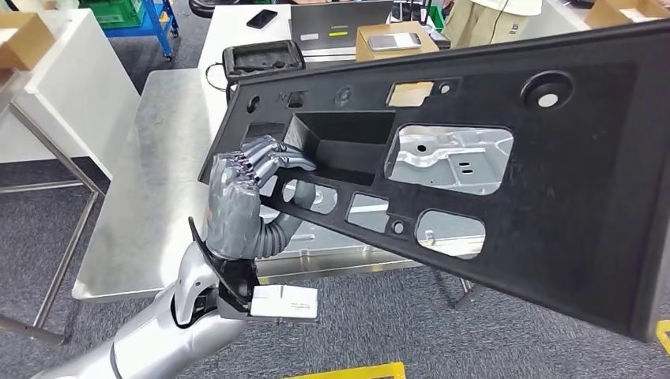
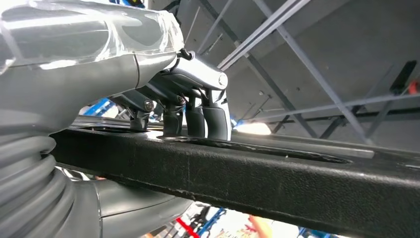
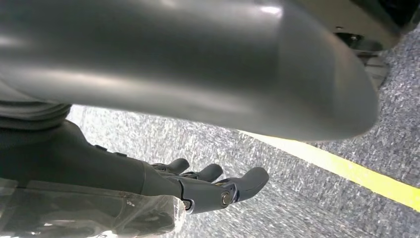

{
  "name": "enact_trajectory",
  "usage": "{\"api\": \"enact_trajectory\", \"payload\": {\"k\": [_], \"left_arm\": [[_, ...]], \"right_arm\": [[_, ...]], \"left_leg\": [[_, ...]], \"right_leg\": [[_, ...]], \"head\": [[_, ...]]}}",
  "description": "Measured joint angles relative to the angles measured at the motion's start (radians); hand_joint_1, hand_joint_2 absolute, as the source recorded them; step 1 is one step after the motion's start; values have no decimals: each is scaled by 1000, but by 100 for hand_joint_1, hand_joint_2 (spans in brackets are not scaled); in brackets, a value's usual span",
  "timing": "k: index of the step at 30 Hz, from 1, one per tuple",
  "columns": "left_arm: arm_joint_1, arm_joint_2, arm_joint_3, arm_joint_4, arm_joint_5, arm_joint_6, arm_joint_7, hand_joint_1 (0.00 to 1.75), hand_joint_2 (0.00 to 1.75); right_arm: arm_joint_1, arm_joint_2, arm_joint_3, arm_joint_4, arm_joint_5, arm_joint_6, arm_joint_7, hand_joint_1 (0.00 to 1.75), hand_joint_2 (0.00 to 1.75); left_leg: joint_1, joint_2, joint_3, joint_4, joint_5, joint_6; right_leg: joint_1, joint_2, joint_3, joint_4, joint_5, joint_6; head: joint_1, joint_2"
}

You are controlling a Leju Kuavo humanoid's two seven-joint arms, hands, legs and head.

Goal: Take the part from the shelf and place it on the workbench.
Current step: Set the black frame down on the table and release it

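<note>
Head view: left hand (image 1: 245, 193) grips black part (image 1: 506, 181) edge, tilted above steel surface (image 1: 158, 181). Right hand (image 3: 213, 186) holds nothing, fingers apart, over floor.

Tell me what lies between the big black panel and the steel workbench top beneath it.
A stamped silver metal part: in the head view the black cut-out plastic panel, gripped by the left hand, hangs tilted above the steel workbench.

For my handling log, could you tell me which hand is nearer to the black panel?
Left. The left hand grips the black panel at its edge, fingers hooked through an opening. The right hand hangs open over the floor, off the panel.
</note>
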Motion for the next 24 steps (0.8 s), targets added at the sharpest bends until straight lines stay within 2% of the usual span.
{"api": "enact_trajectory", "payload": {"k": [2, 3, 4, 6, 7, 8, 9, 11, 12, 13, 16, 18, 19, 21, 22, 23, 24], "left_arm": [[-11, -1, 0, 22, -5, -14, 8, 175, 175], [-17, -2, 0, 31, -8, -22, 13, 175, 175], [-24, -2, 0, 40, -11, -30, 19, 175, 175], [-36, -2, -2, 67, -27, -53, 40, 175, 175], [-43, -1, -4, 87, -39, -72, 58, 175, 175], [-51, -1, -8, 111, -54, -94, 80, 175, 175], [-59, 0, -11, 137, -72, -115, 105, 175, 175], [-78, 4, -14, 190, -113, -148, 146, 175, 175], [-89, 6, -15, 215, -134, -159, 160, 175, 175], [-100, 9, -16, 237, -153, -168, 169, 175, 175], [-121, 16, -19, 309, -196, -196, 193, 175, 175], [-134, 22, -22, 356, -215, -220, 210, 175, 175], [-140, 24, -24, 377, -220, -230, 218, 175, 175], [-148, 27, -26, 417, -227, -247, 231, 175, 175], [-149, 29, -29, 437, -228, -253, 237, 175, 175], [-149, 31, -32, 457, -227, -257, 242, 175, 175], [-149, 33, -35, 476, -223, -261, 248, 175, 175]], "right_arm": [[-2, 1, 4, 0, 6, 3, 2, 0, 0], [-4, 2, 5, 0, 9, 4, 2, 0, 0], [-6, 3, 6, -1, 10, 5, 2, 0, 0], [-12, 5, 7, -1, 13, 10, 2, 0, 0], [-14, 6, 8, -1, 13, 12, 2, 0, 0], [-16, 7, 10, -1, 14, 13, 2, 0, 0], [-17, 8, 12, -1, 14, 14, 2, 0, 0], [-20, 9, 14, -1, 16, 16, 3, 0, 0], [-22, 9, 15, -1, 18, 17, 3, 0, 0], [-24, 10, 15, -1, 20, 18, 4, 0, 0], [-26, 11, 16, -1, 23, 22, 10, 0, 0], [-27, 11, 16, -1, 23, 23, 13, 0, 0], [-27, 11, 16, -1, 23, 23, 13, 0, 0], [-27, 12, 16, -1, 23, 23, 14, 0, 0], [-27, 12, 16, -1, 23, 23, 14, 0, 0], [-26, 12, 16, -1, 23, 23, 14, 0, 0], [-26, 12, 16, -1, 23, 23, 15, 0, 0]], "left_leg": [[-2, 2, -5, 6, -7, -10], [-2, 3, -15, 27, -21, -17], [0, 3, -36, 71, -45, -24], [10, 4, -101, 206, -103, -37], [15, 4, -131, 264, -120, -43], [19, 4, -146, 289, -118, -47], [23, 4, -140, 270, -97, -52], [33, 5, -81, 134, -29, -61], [34, 3, -51, 69, -4, -62], [34, 2, -31, 26, 8, -59], [27, -2, -24, 8, 12, -38], [28, -2, -22, 6, 15, -25], [29, -1, -22, 4, 16, -20], [27, -1, -21, 5, 15, -14], [26, -1, -21, 5, 14, -12], [25, -2, -20, 5, 13, -11], [24, -3, -19, 5, 12, -10]], "right_leg": [[-6, -1, 2, -7, 4, -6], [-10, -2, 4, -11, 7, -10], [-15, -3, 5, -14, 8, -12], [-18, -3, 5, -14, 7, -13], [-19, -3, 5, -13, 7, -13], [-22, -3, 5, -13, 7, -12], [-25, -2, 5, -12, 6, -11], [-31, 0, 6, -9, 3, -3], [-31, 1, 4, -5, 1, 2], [-30, 2, 2, -2, 0, 9], [-31, 4, -1, -3, 2, 22], [-35, 2, -13, 25, -17, 29], [-35, 1, -33, 68, -41, 31], [-35, -1, -101, 207, -102, 33], [-35, -1, -133, 270, -121, 34], [-35, -1, -151, 300, -123, 33], [-35, -1, -149, 289, -105, 32]], "head": [[0, 0], [-1, 0], [-2, 0], [-5, 0], [-5, 0], [-5, 0], [-5, 0], [-5, 0], [-5, 0], [-5, 0], [-3, 0], [-2, 0], [-1, 0], [1, 0], [1, 0], [1, 0], [1, 0]]}}
